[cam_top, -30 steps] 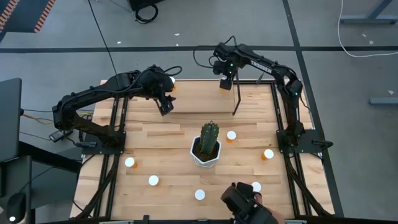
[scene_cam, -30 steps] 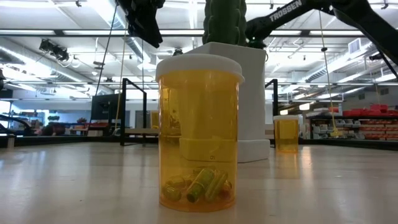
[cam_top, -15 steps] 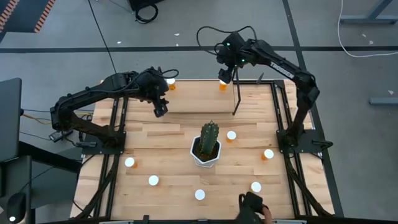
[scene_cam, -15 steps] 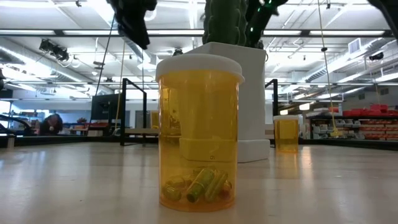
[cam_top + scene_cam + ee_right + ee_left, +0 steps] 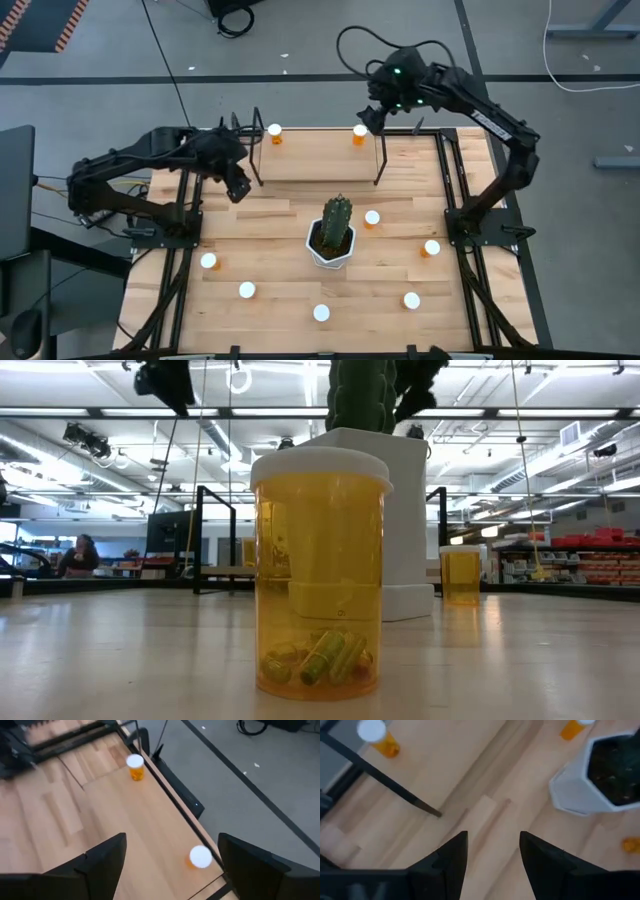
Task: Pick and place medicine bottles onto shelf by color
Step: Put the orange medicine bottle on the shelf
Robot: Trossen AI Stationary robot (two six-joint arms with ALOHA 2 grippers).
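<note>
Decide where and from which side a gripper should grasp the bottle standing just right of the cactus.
Probably the orange body just under the white cap of the bottle, coming straight down from above. It stands upright and is round, and the cactus crowds its left side, so fingers closing front and back should stay clear.

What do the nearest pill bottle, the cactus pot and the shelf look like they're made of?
Nearest pill bottle: translucent orange plastic by its see-through glossy wall, with an opaque white, probably plastic cap. Cactus pot: smooth matte white, ceramic or plastic, hard to tell which. Shelf: light wood boards with visible grain, on thin black rods, likely metal.
</note>
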